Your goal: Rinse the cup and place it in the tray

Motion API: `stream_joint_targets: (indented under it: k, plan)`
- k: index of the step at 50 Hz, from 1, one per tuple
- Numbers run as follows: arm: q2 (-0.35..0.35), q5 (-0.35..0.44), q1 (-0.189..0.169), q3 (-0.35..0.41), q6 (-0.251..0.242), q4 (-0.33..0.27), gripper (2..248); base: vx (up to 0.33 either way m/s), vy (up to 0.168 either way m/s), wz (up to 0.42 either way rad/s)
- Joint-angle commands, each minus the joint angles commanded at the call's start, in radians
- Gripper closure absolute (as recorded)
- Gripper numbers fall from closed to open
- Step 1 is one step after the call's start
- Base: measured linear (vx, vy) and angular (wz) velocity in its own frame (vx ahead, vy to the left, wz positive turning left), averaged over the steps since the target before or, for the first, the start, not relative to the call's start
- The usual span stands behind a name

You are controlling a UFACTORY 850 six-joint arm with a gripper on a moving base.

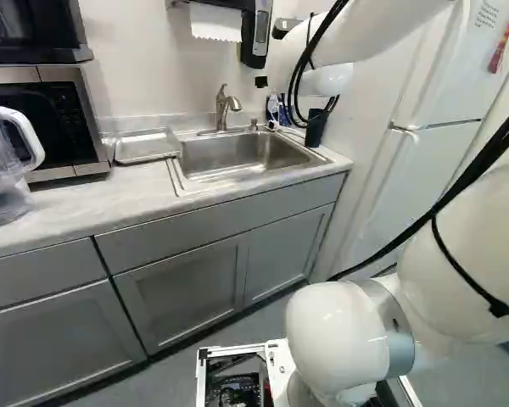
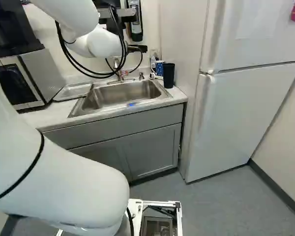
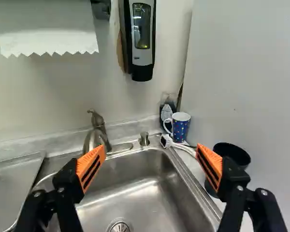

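Note:
In the right base view my gripper (image 2: 137, 48) hangs above the back of the sink. The wrist view shows the gripper (image 3: 150, 149) open, its orange-padded fingers wide apart with nothing held. A dark cup (image 3: 232, 157) stands at the sink's right corner, partly hidden behind one finger. Behind it is a blue dotted mug (image 3: 181, 126) with a white handle, upright by the wall. The metal sink (image 3: 135, 198) lies beyond and below the fingers, with its faucet (image 3: 97, 128) at the back. A shallow tray (image 1: 144, 146) rests on the counter left of the sink.
A white-handled brush (image 3: 181, 146) lies by the sink corner. On the wall are a soap dispenser (image 3: 143, 38) and a paper towel holder (image 1: 216, 21). A microwave (image 1: 47, 119) and clear pitcher (image 1: 4, 165) stand left; a white fridge (image 2: 236, 108) stands right.

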Motion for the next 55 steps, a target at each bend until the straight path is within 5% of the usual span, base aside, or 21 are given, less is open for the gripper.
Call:
stream_joint_targets:
  k: [55]
  plan:
    - [0.0,0.0,0.0,0.0,0.0,0.0,3,0.036,-0.001,-0.008]
